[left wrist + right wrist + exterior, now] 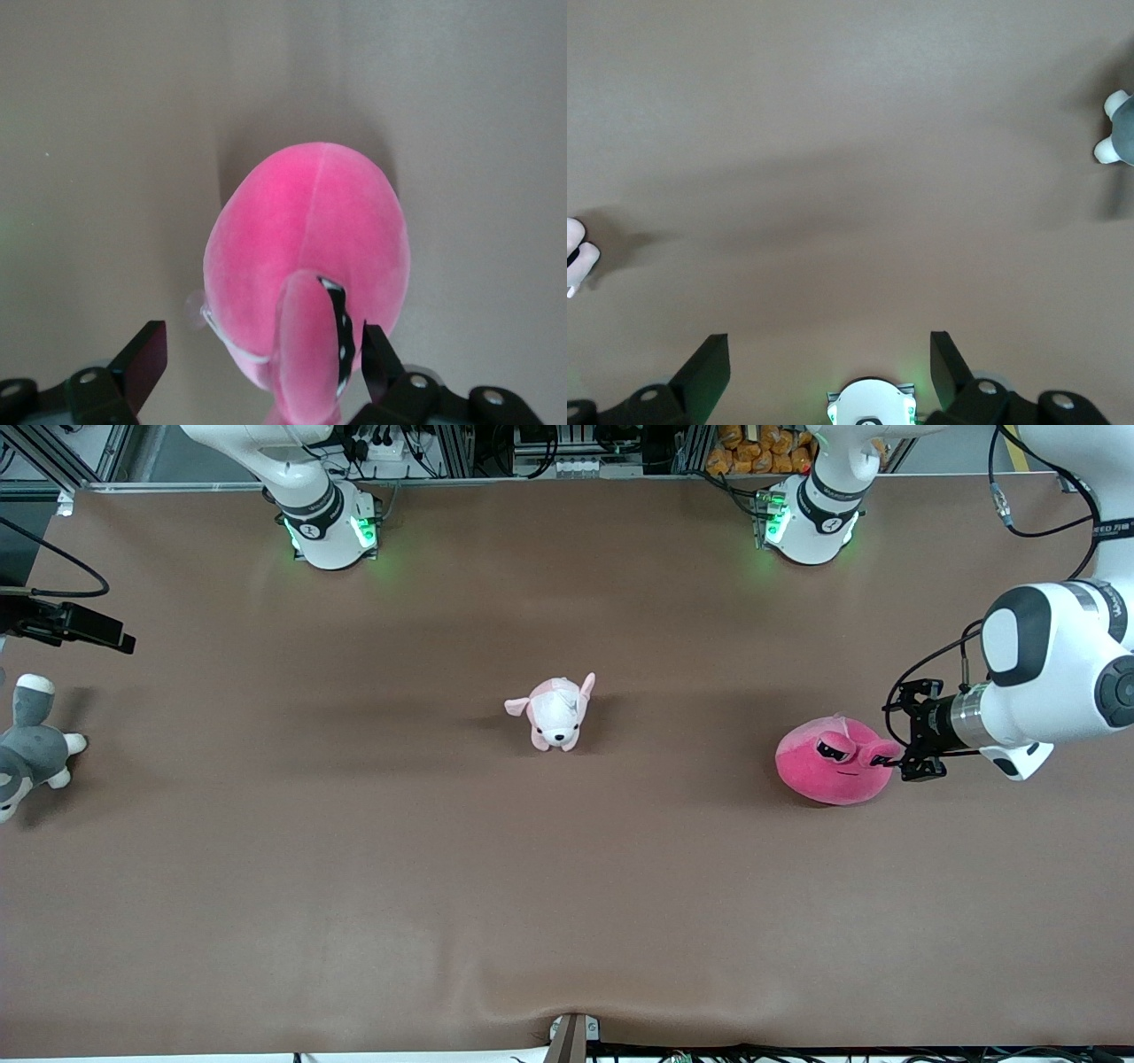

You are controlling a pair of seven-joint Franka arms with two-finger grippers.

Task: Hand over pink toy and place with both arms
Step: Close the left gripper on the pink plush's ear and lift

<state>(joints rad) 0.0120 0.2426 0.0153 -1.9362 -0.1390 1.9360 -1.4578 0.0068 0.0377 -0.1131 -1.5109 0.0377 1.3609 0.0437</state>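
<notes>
The pink toy [833,766] lies on the brown table toward the left arm's end, face toward the front camera. My left gripper [912,760] is above it, on the side toward the left arm's end of the table. It is open. In the left wrist view one stalk eye [310,354] of the toy [306,230] sits between the fingers of my left gripper [263,354], close to one finger [376,354] and apart from the other. My right gripper [120,640] hangs open and empty over the right arm's end of the table [826,354].
A pale pink-and-white puppy plush [558,713] stands mid-table; its edge also shows in the right wrist view [578,257]. A grey-and-white plush [31,748] lies at the right arm's end of the table [1121,133]. The right arm's base [868,405] shows below its gripper.
</notes>
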